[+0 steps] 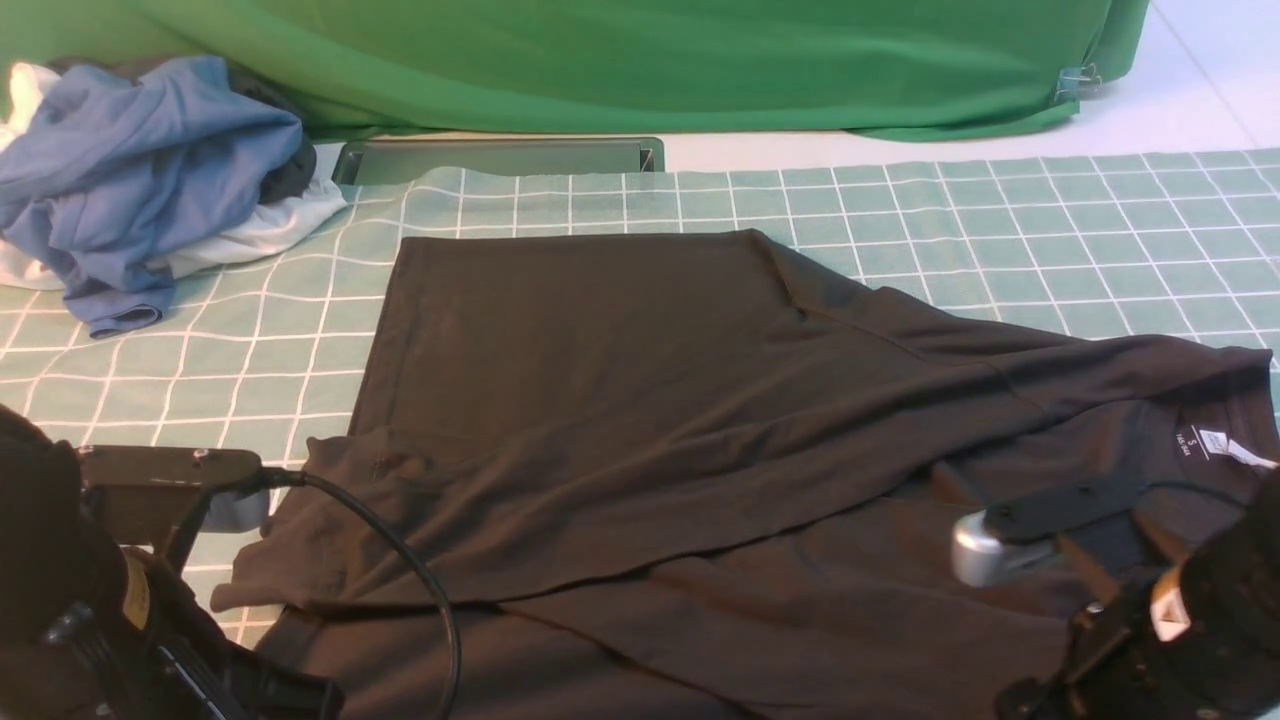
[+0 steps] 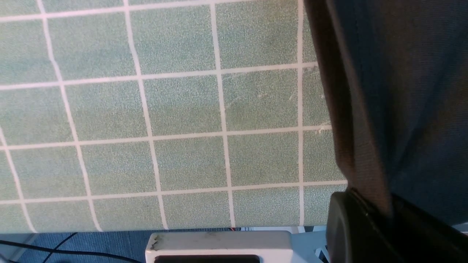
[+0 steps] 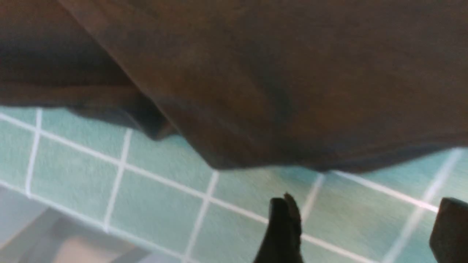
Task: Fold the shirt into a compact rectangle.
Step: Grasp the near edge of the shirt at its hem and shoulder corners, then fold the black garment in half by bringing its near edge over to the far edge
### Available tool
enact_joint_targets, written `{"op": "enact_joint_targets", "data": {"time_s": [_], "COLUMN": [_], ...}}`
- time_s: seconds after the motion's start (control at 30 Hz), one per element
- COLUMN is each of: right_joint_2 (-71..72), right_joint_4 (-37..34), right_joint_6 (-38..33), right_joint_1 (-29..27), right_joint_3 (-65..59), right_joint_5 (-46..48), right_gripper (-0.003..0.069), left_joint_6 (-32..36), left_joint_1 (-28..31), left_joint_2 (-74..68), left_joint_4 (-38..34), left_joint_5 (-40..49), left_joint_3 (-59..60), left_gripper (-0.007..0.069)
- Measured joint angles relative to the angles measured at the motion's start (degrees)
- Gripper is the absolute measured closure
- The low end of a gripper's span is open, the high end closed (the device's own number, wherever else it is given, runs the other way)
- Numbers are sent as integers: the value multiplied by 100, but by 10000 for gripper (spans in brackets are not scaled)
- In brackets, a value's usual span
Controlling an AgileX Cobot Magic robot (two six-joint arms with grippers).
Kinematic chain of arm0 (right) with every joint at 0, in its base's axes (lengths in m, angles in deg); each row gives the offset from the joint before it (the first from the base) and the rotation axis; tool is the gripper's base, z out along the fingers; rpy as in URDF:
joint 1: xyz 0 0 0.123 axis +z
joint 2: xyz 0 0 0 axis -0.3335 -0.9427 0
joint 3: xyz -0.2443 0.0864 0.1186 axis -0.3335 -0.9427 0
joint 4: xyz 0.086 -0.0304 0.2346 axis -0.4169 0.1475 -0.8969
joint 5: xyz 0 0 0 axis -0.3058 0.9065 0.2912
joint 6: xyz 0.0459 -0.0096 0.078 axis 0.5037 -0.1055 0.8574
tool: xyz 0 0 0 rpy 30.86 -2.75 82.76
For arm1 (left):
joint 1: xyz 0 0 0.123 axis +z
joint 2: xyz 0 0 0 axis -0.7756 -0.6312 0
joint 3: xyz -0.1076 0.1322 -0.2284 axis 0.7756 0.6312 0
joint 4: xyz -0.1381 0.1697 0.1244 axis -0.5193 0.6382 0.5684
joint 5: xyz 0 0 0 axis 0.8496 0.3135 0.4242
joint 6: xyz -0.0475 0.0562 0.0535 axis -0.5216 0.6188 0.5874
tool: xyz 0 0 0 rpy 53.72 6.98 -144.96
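Observation:
The black shirt [image 1: 640, 400] lies spread on the green checked mat [image 1: 1000, 220], partly folded over itself. Its neck label [image 1: 1212, 441] faces up at the right. In the left wrist view, my left gripper [image 2: 387, 215] is shut on a hem of the shirt [image 2: 402, 91], and the fabric rises out of the jaws. My left arm [image 1: 90, 580] sits by the shirt's near left corner. My right gripper [image 3: 365, 223] stands open over bare mat with nothing between its fingers [image 3: 283, 226]. The shirt's edge [image 3: 274, 91] lies just beyond them. My right arm [image 1: 1180, 620] is at the near right.
A crumpled pile of blue and white garments [image 1: 150, 150] lies at the back left. A green backdrop cloth [image 1: 600, 60] hangs behind, with a metal slot [image 1: 500, 158] at its foot. The mat's near edge [image 2: 109, 230] and a white box [image 2: 219, 243] show below the left gripper.

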Motion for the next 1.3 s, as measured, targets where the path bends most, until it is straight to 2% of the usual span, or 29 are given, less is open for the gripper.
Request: {"op": "enact_joint_targets", "data": {"time_s": [0.3,0.37,0.43,0.57,0.63,0.83,1.03,1.13,1.3], "right_joint_2": [-701,-762,-765,-783,-776,-528,-479,-479,-613], "right_joint_4": [-130,-122,-124,-135,-135,41,764,855,906], "right_joint_6": [-11,-64,-151,-378,-462,-730,-734,-753,-995], "right_joint_1": [407,451,463,463,463,463,440,224,-462], "right_joint_3": [-68,-82,-89,-84,-24,601,1644,2083,2859], "right_joint_5": [-638,-739,-864,-1095,-1047,-450,134,280,485], "right_gripper": [133,155,238,538,596,617,617,617,617], "left_joint_6": [0,0,0,-13,-75,-111,187,333,471], "left_joint_1": [0,0,0,0,14,485,1305,1607,1893], "left_joint_2": [0,0,0,0,0,-7,-446,-791,-1489], "left_joint_4": [5,5,26,181,290,441,341,126,-146], "left_joint_5": [-65,-73,-79,-89,-73,11,-198,-262,-593], "left_joint_3": [0,0,0,-12,-80,-719,-1407,-1683,-2240], "left_gripper": [605,605,605,605,605,605,605,605,605]}}
